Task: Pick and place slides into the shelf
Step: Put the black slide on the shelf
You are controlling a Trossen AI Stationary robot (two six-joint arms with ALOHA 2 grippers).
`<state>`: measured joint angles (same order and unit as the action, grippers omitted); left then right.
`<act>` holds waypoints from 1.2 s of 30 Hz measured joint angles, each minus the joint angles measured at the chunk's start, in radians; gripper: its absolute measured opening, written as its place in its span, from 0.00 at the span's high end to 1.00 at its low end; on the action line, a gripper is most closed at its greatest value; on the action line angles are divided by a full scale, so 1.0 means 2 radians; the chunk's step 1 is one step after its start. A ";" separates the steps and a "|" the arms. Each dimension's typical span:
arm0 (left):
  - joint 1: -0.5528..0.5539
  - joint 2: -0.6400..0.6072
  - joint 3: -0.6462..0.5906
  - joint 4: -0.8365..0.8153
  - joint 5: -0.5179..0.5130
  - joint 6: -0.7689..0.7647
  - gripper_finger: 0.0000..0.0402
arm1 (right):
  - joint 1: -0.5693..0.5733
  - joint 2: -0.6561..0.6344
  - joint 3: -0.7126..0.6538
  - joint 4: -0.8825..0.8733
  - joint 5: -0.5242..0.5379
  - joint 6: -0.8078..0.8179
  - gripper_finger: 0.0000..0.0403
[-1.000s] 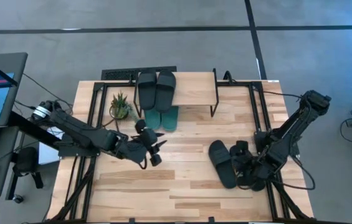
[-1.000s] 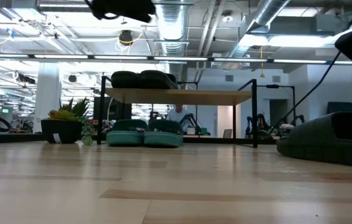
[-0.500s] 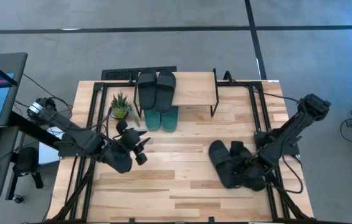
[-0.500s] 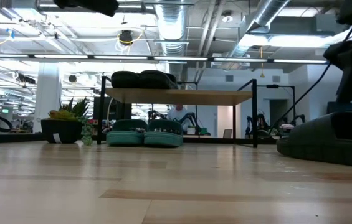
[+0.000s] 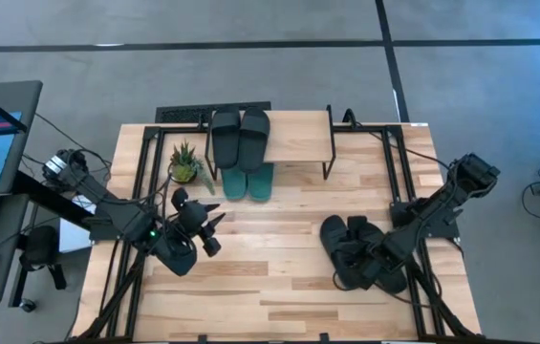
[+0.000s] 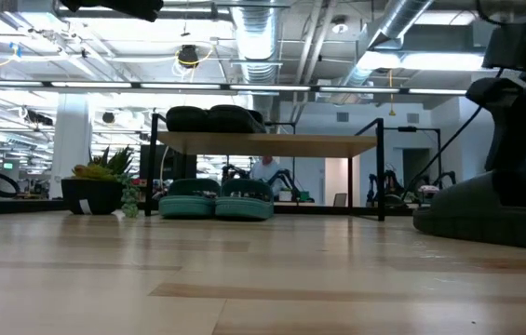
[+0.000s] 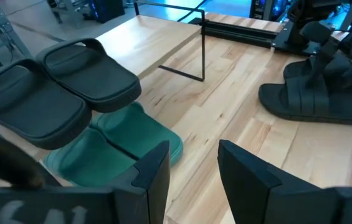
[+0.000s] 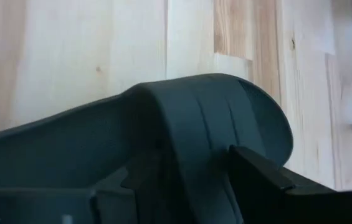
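Observation:
The shelf (image 5: 298, 136) stands at the table's far middle. Two black slides (image 5: 239, 137) lie side by side on its top board, and two teal slides (image 5: 248, 182) rest on the table under it. Two more black slides (image 5: 344, 250) lie on the table at the right; they also show in the low view (image 6: 486, 209). My right gripper (image 5: 373, 266) is down at this pair, open, with one slide's wide strap (image 8: 194, 124) between its fingers. My left gripper (image 5: 214, 232) is open and empty above the table's left half, pointing toward the shelf (image 7: 163, 43). My right gripper has its fingers (image 8: 275, 180) on either side of the black slide's strap, coming from above on a slant. I cannot tell whether they touch it. The slide lies flat on the table.
A small potted plant (image 5: 184, 162) stands just left of the shelf. Black metal frame rails run along the table's left (image 5: 140, 162) and right (image 5: 399, 162) sides. Bare wood lies between the two arms in the table's middle and near part (image 5: 270, 277).
My left gripper has drawn back from the shelf toward the table's left edge, staying open and empty. My right gripper has come down onto the black slides at the right. The slides have not moved.

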<state>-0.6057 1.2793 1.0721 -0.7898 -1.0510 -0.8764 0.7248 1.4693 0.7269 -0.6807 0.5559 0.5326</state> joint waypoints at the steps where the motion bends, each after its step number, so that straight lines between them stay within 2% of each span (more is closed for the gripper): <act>1: -0.001 0.000 0.000 -0.004 -0.002 -0.004 0.69 | -0.002 0.003 0.000 0.000 0.000 -0.003 0.61; 5: -0.001 0.000 0.000 -0.008 -0.002 -0.011 0.69 | -0.007 0.009 0.003 -0.003 0.002 -0.005 0.71; 10: -0.001 0.000 0.000 -0.008 -0.003 -0.011 0.69 | -0.007 0.009 0.024 -0.028 0.026 -0.005 0.95; 11: -0.001 0.000 0.000 -0.008 -0.003 -0.011 0.69 | -0.008 0.009 0.030 -0.035 0.030 -0.007 0.97; 21: -0.002 0.000 0.000 -0.020 -0.004 -0.010 0.69 | -0.035 0.009 0.095 -0.097 0.054 -0.010 0.99; 25: -0.013 0.000 0.000 -0.041 -0.005 -0.016 0.69 | -0.052 0.008 0.131 -0.116 0.068 -0.037 0.99; 36: -0.077 0.000 0.000 -0.155 -0.074 -0.154 0.69 | -0.142 0.008 0.234 -0.131 0.092 -0.161 1.00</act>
<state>-0.7591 1.2800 1.0718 -1.0997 -1.1999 -1.1840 0.4405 1.4853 1.1944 -0.9428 0.7405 0.2097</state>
